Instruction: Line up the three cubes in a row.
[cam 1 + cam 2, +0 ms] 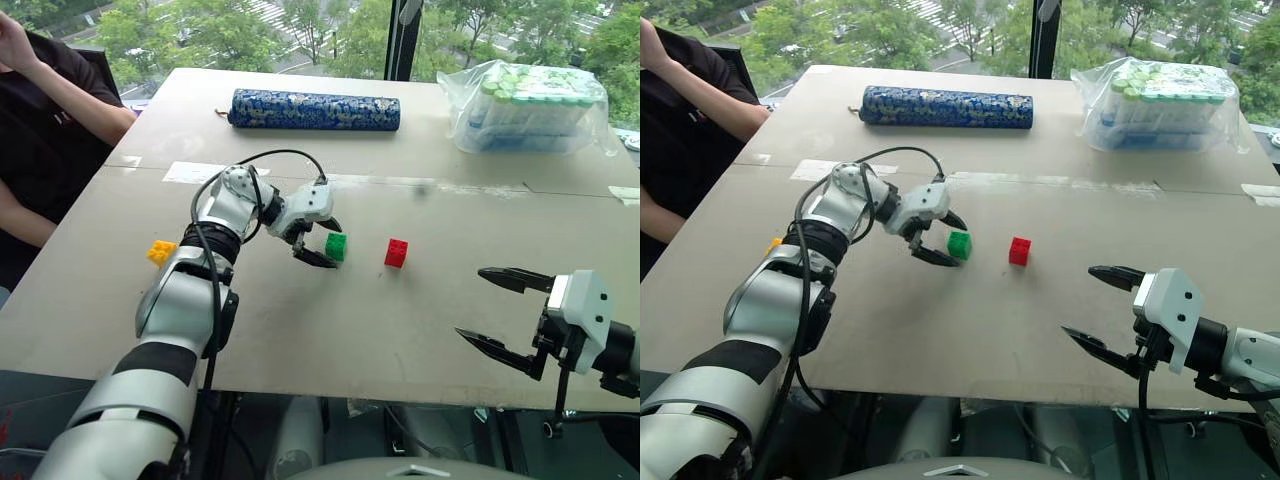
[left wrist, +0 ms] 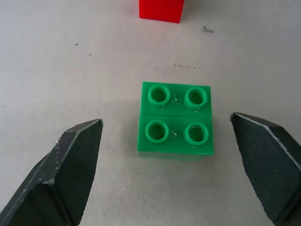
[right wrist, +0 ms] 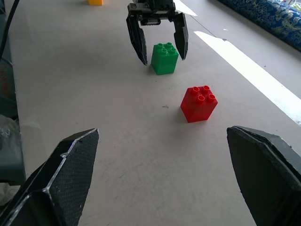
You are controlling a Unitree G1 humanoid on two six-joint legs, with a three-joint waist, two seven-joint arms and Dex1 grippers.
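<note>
A: Left wrist view first: how do the jaws of the left gripper (image 2: pixel 165 155) stand?

B: Spread wide, one finger on each side of the green cube (image 2: pixel 175 118), clear gaps both ways, touching nothing. The cube sits studs-up on the table.

A: And across the table, left to right?

B: The yellow cube (image 1: pixel 161 252) lies well apart at the left, beside the left arm. Next the green cube, then the red cube (image 1: pixel 396 252) near it. The right gripper (image 1: pixel 500 310) hangs at the table's near right edge, jaws wide apart and empty.

A: Any containers?

B: A clear plastic bag (image 1: pixel 528 107) at the far right holds capped tubes. A long blue patterned cylinder (image 1: pixel 314 109) lies along the far side.

A: The surface, the room?

B: A grey-brown tabletop (image 1: pixel 400 340) with a tape strip across it; a person's arm (image 1: pixel 70 95) at the far left, trees beyond the window.
</note>
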